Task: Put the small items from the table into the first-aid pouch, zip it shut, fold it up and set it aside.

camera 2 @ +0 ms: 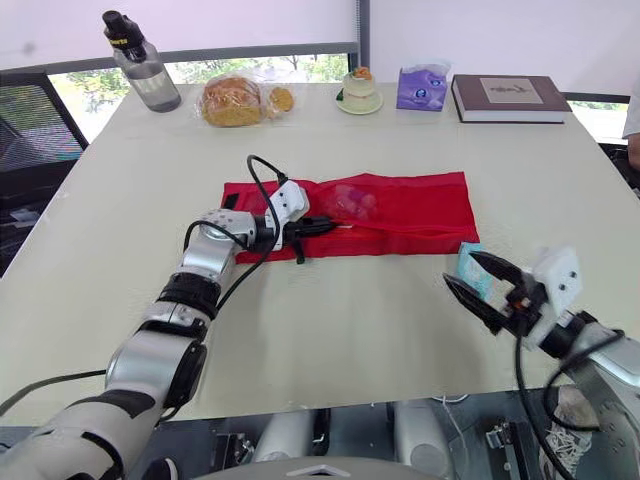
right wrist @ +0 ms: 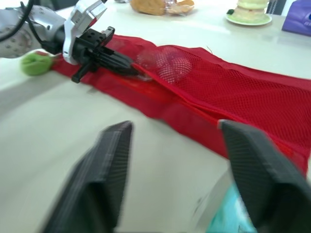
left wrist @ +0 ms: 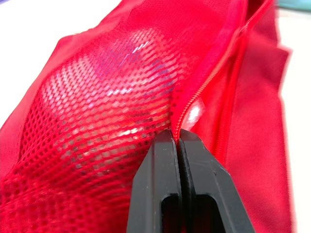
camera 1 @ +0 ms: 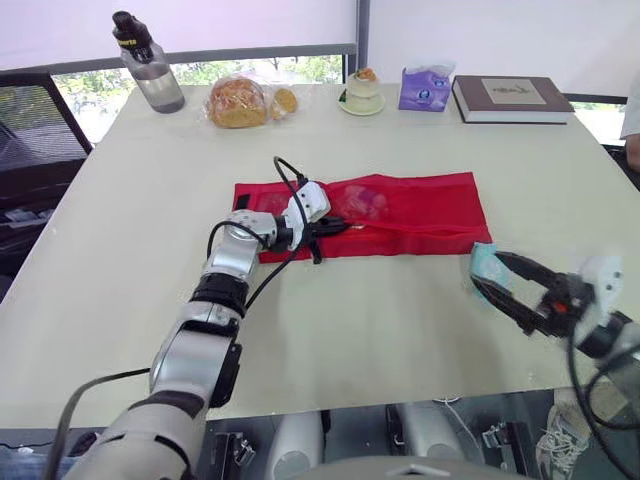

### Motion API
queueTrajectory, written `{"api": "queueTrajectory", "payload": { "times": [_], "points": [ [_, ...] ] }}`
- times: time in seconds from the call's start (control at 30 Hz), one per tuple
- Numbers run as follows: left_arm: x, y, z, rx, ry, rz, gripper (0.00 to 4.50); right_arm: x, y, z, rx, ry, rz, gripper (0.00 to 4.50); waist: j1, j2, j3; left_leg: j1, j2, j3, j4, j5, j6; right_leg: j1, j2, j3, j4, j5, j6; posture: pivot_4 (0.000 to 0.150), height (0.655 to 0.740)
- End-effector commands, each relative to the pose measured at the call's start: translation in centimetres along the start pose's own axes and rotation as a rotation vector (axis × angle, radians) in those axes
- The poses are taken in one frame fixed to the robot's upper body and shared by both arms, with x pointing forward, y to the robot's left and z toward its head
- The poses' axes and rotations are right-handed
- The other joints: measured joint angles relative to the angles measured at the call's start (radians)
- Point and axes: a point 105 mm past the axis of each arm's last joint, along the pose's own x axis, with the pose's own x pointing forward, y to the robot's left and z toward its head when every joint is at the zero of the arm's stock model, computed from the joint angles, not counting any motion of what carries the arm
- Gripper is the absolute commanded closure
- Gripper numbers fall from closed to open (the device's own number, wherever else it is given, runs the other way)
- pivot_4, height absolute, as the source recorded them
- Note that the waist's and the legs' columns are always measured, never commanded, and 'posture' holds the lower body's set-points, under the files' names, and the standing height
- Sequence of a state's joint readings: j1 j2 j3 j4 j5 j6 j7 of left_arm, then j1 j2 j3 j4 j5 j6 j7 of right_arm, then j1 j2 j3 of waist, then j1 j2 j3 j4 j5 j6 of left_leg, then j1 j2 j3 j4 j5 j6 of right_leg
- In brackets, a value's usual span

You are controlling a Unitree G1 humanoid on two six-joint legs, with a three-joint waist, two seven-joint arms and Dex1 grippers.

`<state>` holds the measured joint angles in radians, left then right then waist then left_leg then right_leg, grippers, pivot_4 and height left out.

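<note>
The left pincer [camera 1: 338,226] pinches the pouch's [camera 1: 420,215] zipper edge. The right pincer [camera 2: 462,272], spread, sits by a teal packet [camera 1: 483,262] at the pouch's 4 o'clock. A bottle [camera 1: 148,62], bread [camera 1: 238,102] and a book [camera 1: 510,98] line the surface [camera 1: 350,330] at 12 o'clock.

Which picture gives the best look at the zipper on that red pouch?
The left wrist view: the zipper runs up from the left claw clamped on it, teeth visible. The eye views show the whole red pouch, its zipper a thin line. The right wrist view shows it from farther off.
</note>
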<state>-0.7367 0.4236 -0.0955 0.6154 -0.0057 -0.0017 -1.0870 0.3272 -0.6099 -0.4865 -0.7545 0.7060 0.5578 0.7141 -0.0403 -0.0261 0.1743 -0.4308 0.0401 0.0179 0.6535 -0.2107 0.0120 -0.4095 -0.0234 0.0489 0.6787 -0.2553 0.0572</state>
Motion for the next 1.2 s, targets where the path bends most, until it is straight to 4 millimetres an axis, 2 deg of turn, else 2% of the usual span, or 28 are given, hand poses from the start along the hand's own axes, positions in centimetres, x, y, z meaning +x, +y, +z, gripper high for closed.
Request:
{"api": "queueTrajectory", "payload": {
  "times": [0.03, 0.17, 0.33, 0.57, 0.67, 0.73, 0.77, 0.8, 0.83, 0.87, 0.9, 0.93, 0.97, 1.1, 1.2],
  "points": [
    [-2.3, 0.5, 0.8, 0.033, 0.008, 0.044, 4.5, -1.8, 0.6, 2.3, -0.051, -0.048, 0.008, 0.03, -0.001, 0.0, 0.0, 0.0, 0.0, 0.001, 0.0, 0.0, 0.0, 0.0, 0.0, 0.001, 0.0, 0.0, 0.0, 0.15, 0.7387],
    [-4.2, 0.7, 0.3, 0.029, 0.05, 0.093, 4.5, -3.8, 0.3, 2.8, -0.059, -0.043, -0.036, 0.03, 0.003, 0.0, 0.0, 0.001, 0.0, 0.0, 0.0, 0.0, 0.0, 0.0, 0.0, 0.0, 0.0, 0.0, 0.0, 0.15, 0.7387],
    [-5.3, 0.9, 0.4, 0.006, 0.062, 0.128, 4.5, -5.5, -0.3, 3.6, -0.077, -0.049, -0.064, 0.03, 0.008, 0.0, 0.0, 0.001, 0.0, 0.001, 0.001, 0.0, 0.0, 0.001, -0.001, 0.0, -0.001, 0.0, 0.0, 0.15, 0.7387],
    [-5.1, 0.9, 0.7, -0.011, 0.063, 0.114, 4.5, -5.5, -0.4, 4.1, -0.098, -0.055, -0.06, 0.03, 0.009, 0.0, 0.0, 0.001, 0.0, 0.001, 0.001, 0.0, 0.0, 0.0, -0.001, 0.0, 0.0, 0.0, 0.0, 0.15, 0.7387],
    [-5.2, 1.1, 1.2, -0.022, 0.054, 0.1, 3.58, -5.2, -0.3, 4.1, -0.1, -0.053, -0.057, 0.0, 0.011, 0.0, 0.0, 0.001, 0.0, 0.001, 0.001, 0.0, 0.0, 0.0, -0.001, 0.0, -0.001, 0.0, 0.0, 0.15, 0.7387],
    [-5.4, 0.7, 1.7, -0.013, 0.048, 0.05, 2.76, -5.1, -0.1, 4.1, -0.099, -0.056, -0.055, 0.0, 0.013, 0.0, 0.0, 0.0, 0.0, 0.001, 0.001, 0.0, 0.0, 0.0, -0.001, 0.0, -0.001, 0.0, 0.0, 0.15, 0.7387],
    [-5.4, 0.4, 2.0, 0.006, 0.052, 0.017, 2.15, -5.1, -0.1, 4.1, -0.099, -0.055, -0.053, 0.0, 0.013, 0.0, 0.0, 0.0, 0.0, 0.001, 0.001, 0.0, 0.0, 0.0, -0.001, 0.0, -0.001, 0.0, 0.0, 0.15, 0.7387],
    [-5.4, 0.2, 2.3, 0.022, 0.05, -0.011, 2.0, -5.0, 0.0, 4.1, -0.101, -0.052, -0.051, 0.0, 0.013, 0.0, 0.0, 0.001, 0.0, 0.001, 0.001, 0.0, 0.0, 0.0, -0.001, 0.0, -0.001, 0.0, 0.0, 0.15, 0.7387],
    [-5.3, 0.1, 2.7, 0.034, 0.045, -0.026, 1.51, -5.0, 0.0, 4.1, -0.103, -0.049, -0.05, 0.0, 0.014, 0.0, 0.0, 0.0, 0.0, 0.001, 0.001, 0.0, 0.0, 0.0, -0.001, 0.0, -0.001, 0.0, 0.0, 0.15, 0.7387],
    [-5.0, 0.1, 3.2, 0.05, 0.036, -0.035, 0.99, -5.0, 0.0, 4.1, -0.104, -0.047, -0.048, 0.0, 0.015, 0.0, 0.0, 0.0, 0.0, 0.001, 0.001, 0.0, 0.0, 0.0, -0.001, 0.0, -0.001, 0.0, 0.0, 0.15, 0.7387],
    [-4.6, 0.0, 3.7, 0.068, 0.024, -0.045, 0.99, -4.9, 0.1, 4.1, -0.104, -0.047, -0.047, 0.0, 0.02, 0.0, 0.0, 0.0, 0.0, 0.001, 0.001, 0.0, 0.0, 0.0, -0.001, 0.0, -0.001, 0.0, 0.0, 0.15, 0.7387],
    [-3.9, 0.0, 4.2, 0.093, 0.015, -0.054, 0.39, -4.7, 0.2, 4.1, -0.103, -0.05, -0.044, 0.0, 0.024, 0.0, 0.0, 0.0, 0.0, 0.001, 0.001, 0.0, 0.0, 0.0, -0.001, 0.0, -0.001, 0.0, 0.0, 0.15, 0.7387],
    [-3.4, -0.1, 4.5, 0.109, 0.011, -0.061, 0.04, -4.6, 0.3, 4.1, -0.103, -0.052, -0.042, 0.0, 0.028, 0.0, 0.0, 0.0, 0.0, 0.001, 0.001, 0.0, 0.0, 0.0, -0.001, 0.0, -0.001, 0.0, 0.0, 0.15, 0.7387],
    [0.2, -1.5, 5.7, 0.21, -0.005, -0.155, 0.04, -3.6, 0.3, 4.7, -0.112, -0.087, -0.056, 0.0, 0.04, 0.0, -0.001, 0.0, -0.002, 0.001, 0.002, 0.0, 0.001, 0.001, 0.0, 0.003, -0.001, 0.0, 0.0, 0.15, 0.7387],
    [3.2, -1.9, 7.2, 0.201, -0.053, -0.176, 0.04, -3.0, 0.4, 5.0, -0.119, -0.091, -0.059, 0.0, 0.041, -0.001, 0.0, -0.001, -0.003, 0.001, 0.003, 0.0, 0.001, 0.001, 0.0, 0.005, -0.001, 0.0, 0.0, 0.15, 0.7387]
  ]
}}
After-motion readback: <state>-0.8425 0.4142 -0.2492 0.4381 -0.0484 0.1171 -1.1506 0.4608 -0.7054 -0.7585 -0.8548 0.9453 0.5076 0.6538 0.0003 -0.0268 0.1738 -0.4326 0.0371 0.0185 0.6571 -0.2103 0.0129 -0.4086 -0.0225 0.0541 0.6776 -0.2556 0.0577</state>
